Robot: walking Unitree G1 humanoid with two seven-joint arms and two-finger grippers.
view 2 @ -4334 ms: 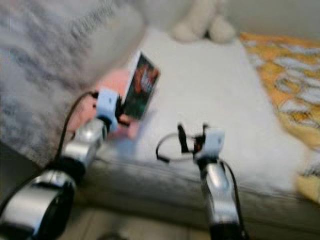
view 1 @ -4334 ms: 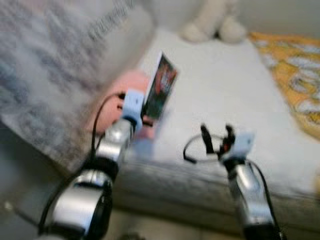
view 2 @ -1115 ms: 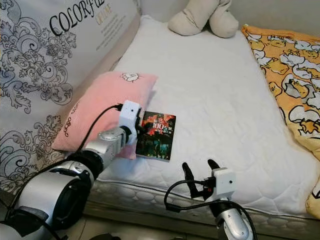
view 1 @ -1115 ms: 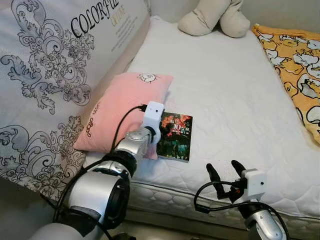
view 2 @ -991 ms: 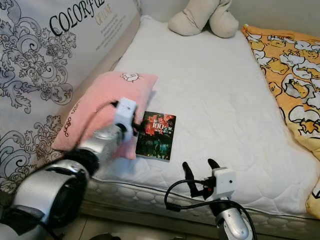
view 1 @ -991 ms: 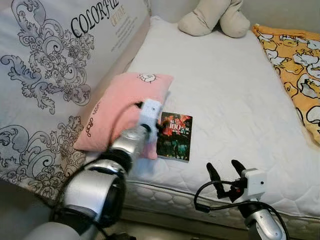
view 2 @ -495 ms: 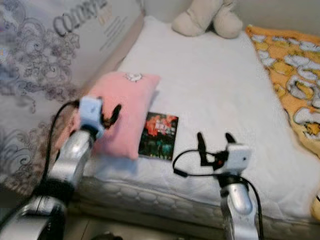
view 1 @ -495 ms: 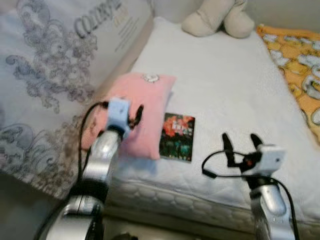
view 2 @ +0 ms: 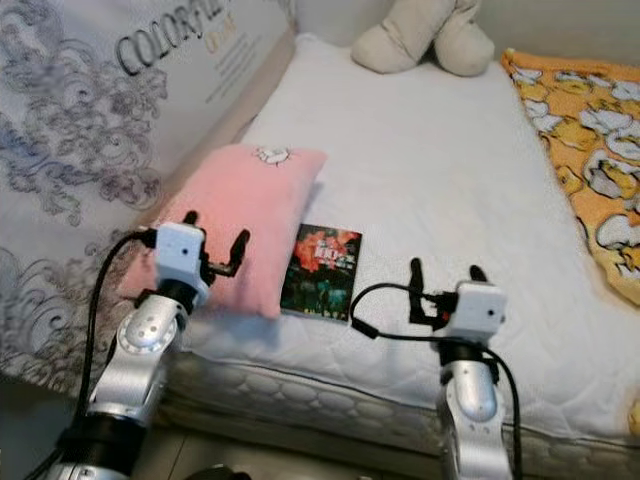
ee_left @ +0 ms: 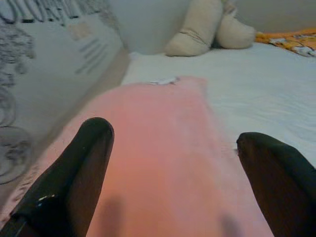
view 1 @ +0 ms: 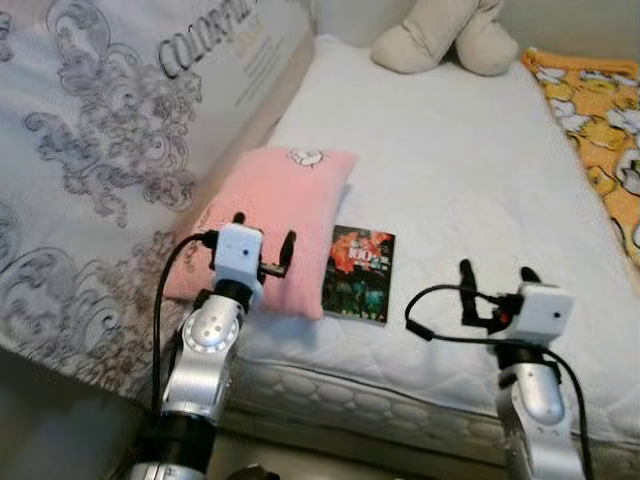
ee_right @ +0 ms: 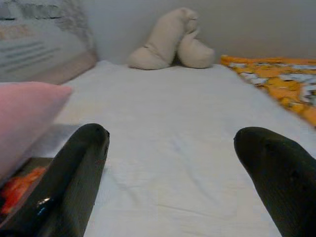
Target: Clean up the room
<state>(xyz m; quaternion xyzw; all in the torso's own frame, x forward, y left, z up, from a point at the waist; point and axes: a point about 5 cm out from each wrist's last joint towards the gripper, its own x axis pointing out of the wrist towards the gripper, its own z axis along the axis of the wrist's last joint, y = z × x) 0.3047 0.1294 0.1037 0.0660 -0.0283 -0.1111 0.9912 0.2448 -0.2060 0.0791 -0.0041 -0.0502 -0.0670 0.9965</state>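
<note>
Left eye view: dark rectangular paperback book (view 1: 361, 273) lies at centre frame beside the soft pink pillow (view 1: 275, 215), near the white mattress (view 1: 470, 170) front edge. Left gripper (view 1: 262, 240), withdrawn from the book, hovers over the pillow, fingers apart; right gripper (view 1: 495, 283) likewise spread.

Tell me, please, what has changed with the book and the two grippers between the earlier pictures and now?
The left gripper held the book up over the bed about four seconds ago. It has since laid the book flat on the mattress beside the pink pillow, let go, and drawn back, open, in front of the pillow. The right gripper stayed open and empty; pillow and plush toy lie as before.
</note>
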